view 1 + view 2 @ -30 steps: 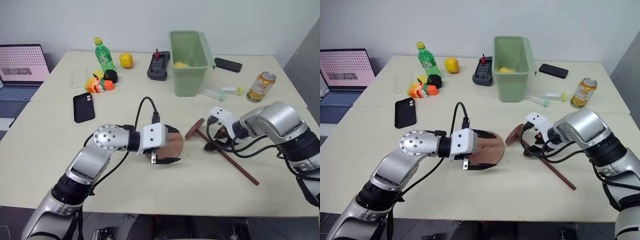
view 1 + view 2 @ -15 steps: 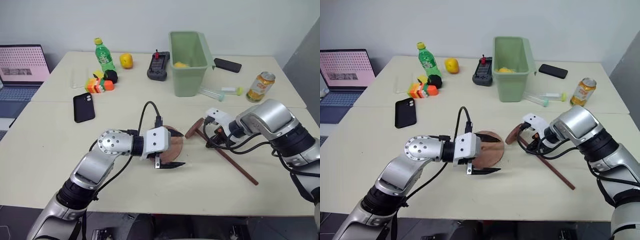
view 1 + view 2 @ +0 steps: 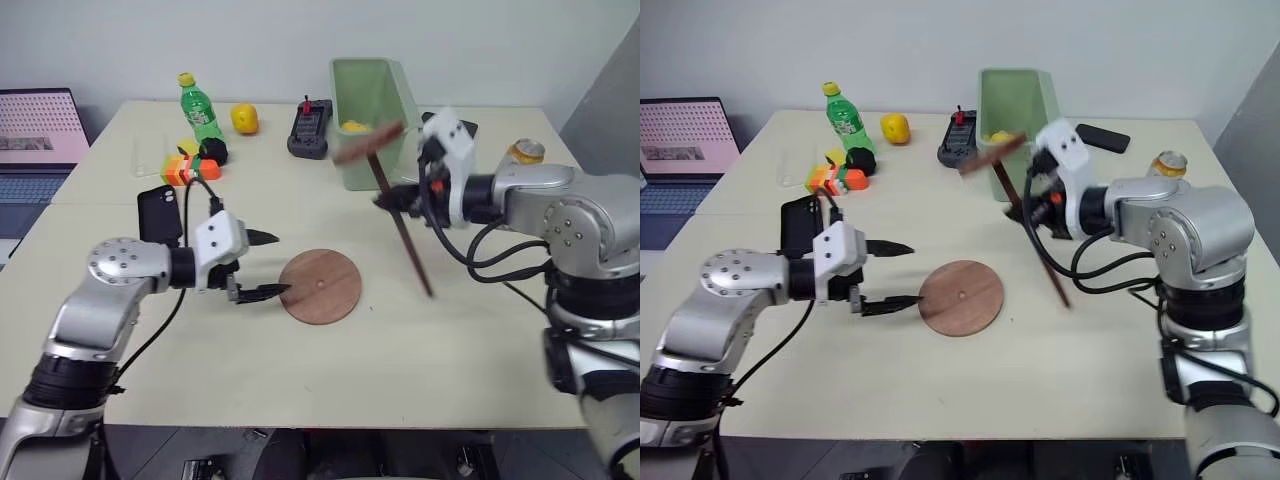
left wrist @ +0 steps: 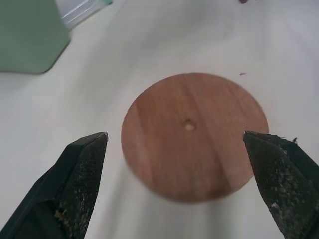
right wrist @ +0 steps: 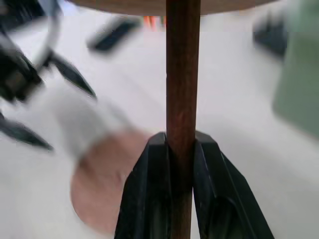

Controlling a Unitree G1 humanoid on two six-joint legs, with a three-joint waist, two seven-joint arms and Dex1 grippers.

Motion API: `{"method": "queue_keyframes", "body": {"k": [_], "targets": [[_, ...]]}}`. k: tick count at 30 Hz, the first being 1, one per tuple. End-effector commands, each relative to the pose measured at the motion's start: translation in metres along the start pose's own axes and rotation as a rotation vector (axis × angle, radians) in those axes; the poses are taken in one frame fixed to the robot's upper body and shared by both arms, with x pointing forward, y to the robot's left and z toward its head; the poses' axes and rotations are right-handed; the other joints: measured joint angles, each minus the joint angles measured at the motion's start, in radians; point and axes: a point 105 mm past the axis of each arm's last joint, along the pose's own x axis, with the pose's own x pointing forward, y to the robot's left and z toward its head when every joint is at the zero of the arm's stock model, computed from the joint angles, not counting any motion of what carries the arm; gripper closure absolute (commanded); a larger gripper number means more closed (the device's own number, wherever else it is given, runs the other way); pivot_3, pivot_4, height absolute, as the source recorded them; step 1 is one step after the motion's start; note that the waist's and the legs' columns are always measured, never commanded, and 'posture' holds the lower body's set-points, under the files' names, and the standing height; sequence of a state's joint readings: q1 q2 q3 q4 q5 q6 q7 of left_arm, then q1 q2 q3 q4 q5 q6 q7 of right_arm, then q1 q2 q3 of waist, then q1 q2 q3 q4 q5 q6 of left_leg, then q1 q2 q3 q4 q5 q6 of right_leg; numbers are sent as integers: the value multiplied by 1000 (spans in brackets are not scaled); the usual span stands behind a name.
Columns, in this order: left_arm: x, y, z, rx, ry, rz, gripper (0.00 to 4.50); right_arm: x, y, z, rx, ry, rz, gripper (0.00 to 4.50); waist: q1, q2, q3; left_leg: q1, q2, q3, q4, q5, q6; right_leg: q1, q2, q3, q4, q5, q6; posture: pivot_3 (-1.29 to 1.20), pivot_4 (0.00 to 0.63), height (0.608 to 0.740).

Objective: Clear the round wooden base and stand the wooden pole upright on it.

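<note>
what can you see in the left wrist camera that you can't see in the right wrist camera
Left wrist camera alone: the small centre hole in the wooden disc and a bit of a clear tube.

Right wrist camera alone: the right gripper shut on the wooden pole, the left gripper with its fingers apart, and a black phone.

Both: the wooden disc lying bare on the table, and the green bin.
</note>
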State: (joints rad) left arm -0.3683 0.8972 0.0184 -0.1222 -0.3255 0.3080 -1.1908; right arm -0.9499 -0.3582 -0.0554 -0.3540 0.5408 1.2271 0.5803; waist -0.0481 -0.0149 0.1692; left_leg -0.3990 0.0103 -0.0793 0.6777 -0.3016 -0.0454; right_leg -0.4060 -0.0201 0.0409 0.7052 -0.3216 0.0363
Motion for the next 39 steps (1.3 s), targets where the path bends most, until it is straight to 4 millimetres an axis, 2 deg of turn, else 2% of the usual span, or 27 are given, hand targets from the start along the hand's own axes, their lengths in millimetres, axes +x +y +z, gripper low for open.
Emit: {"method": "queue_keyframes", "body": {"k": [1, 5, 12, 21, 27, 39], "targets": [[-17, -3, -7, 54, 61, -5, 0, -3, 17, 27, -86, -262, -3, 4261, 0, 0, 0, 0, -1, 0, 0, 0, 0, 0, 0, 0, 0, 0, 0, 0, 150, 740], [-22, -8, -15, 66, 110, -18, 0, 10, 45, 22, -80, -417, 94, 4261, 0, -1, -1, 0, -2, 0, 0, 0, 0, 0, 0, 0, 0, 0, 0, 0, 150, 740], [-15, -15, -9, 84, 110, -41, 0, 31, 47, -1, -45, -486, 87, 4261, -4, 0, -1, 1, -1, 0, 1, 0, 0, 0, 1, 0, 4, 0, 0, 0, 150, 740], [-7, -13, -7, 91, 107, -43, 0, 42, 57, -28, -82, -462, 135, 4261, -9, 0, 0, 2, -1, 0, 1, 0, 0, -1, 1, 0, 5, 0, 0, 0, 150, 740], [-5, -13, -6, 97, 108, -48, 0, 43, 64, -39, -100, -447, 153, 4261, -9, 0, 0, 2, 0, 0, 1, 0, 0, -1, 1, 0, 5, 0, 0, 0, 150, 740], [-6, -12, -6, 107, 115, -54, 0, 46, 62, -47, -105, -437, 144, 4261, -9, 0, 0, 2, 0, 0, 1, 0, -1, -1, 1, 1, 5, 0, 0, 0, 150, 740]]}}
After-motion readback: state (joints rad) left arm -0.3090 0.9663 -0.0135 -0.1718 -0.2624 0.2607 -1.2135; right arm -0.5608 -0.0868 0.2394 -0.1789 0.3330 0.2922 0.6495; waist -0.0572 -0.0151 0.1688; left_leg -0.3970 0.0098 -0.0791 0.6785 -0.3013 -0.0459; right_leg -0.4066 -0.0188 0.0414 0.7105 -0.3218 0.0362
